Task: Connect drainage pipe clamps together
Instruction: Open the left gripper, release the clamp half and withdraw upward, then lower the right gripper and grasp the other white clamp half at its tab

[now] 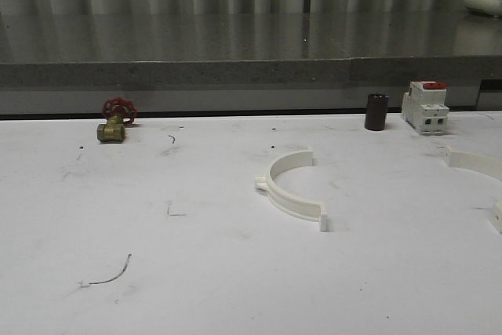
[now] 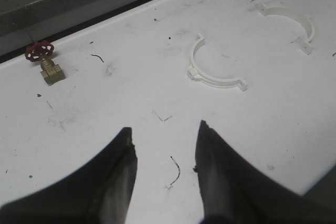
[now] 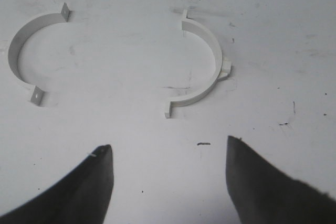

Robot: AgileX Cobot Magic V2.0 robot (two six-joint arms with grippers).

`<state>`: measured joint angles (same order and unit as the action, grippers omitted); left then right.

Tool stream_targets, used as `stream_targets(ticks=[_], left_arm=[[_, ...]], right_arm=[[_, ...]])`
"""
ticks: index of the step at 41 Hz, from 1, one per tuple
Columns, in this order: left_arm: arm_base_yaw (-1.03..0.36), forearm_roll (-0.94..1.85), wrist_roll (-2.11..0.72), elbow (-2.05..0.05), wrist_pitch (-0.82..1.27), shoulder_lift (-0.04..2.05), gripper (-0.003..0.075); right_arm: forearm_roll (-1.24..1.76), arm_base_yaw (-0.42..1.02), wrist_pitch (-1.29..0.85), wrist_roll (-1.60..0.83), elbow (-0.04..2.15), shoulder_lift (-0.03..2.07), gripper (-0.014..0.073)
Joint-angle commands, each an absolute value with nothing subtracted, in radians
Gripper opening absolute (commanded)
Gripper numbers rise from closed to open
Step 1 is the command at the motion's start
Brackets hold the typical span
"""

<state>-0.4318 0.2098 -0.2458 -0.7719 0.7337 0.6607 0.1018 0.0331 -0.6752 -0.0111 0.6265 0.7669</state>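
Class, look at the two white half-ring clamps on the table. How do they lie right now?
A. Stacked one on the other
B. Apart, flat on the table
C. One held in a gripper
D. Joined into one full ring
B: the near clamp half and the other clamp half lie flat with bare table between them, and both grippers are open and empty.

We see two white semicircular pipe clamp halves lying flat and apart on the table: one (image 1: 289, 186) mid-table, the other (image 1: 475, 164) at its right edge.
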Motion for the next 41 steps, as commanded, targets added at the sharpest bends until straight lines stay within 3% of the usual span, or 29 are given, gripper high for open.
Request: stream_targets(ticks=[1, 7, 21, 41], left_arm=[[-0.43, 0.236, -0.247, -0.711, 0.655, 0.532, 0.0273], [-0.43, 0.24, -0.245, -0.655, 0.657, 0.441, 0.0273], [-0.43, 0.241, -0.245, -0.648, 0.639, 0.442, 0.0273], [-0.43, 0.241, -0.245, -0.648, 0.639, 0.442, 0.0273]], right_arm=[[0.099, 0.028, -0.623, -0.016, 0.662, 0.767, 0.0493], [0.099, 0.028, -0.623, -0.016, 0.662, 0.768, 0.0493], [0.085, 0.028, -0.629, -0.016, 0.665, 0.772, 0.0493], [0.011, 0.027, -0.924, 0.012, 0.88, 0.963, 0.0493]])
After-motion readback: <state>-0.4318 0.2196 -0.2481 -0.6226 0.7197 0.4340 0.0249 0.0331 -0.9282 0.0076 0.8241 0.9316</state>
